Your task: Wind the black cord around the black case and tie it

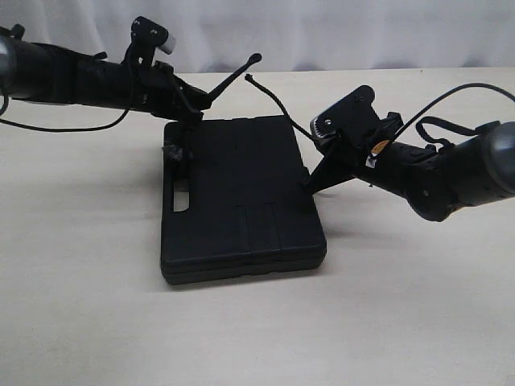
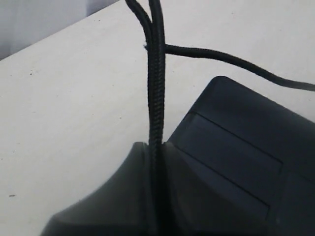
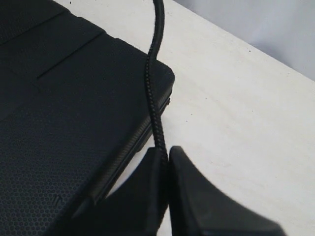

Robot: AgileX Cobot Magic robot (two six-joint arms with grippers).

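The left gripper [image 2: 156, 150] and right gripper [image 3: 165, 155] each pinched the black cord [image 2: 156, 88] tight; slack might slip it off the black case [image 1: 241, 201].

L arm [image 1: 72, 76] black, white tab [image 1: 167, 42], R arm [image 1: 451, 173] black, silver plate [image 1: 324, 127], orange sticker [image 1: 376, 148], R claw [image 3: 165, 150] black

Matte black case [image 1: 241, 201] with fine honeycomb texture, black cord [image 2: 156, 98] in braided weave, cream table [image 1: 80, 322], pale grey-white backdrop [image 1: 338, 32].
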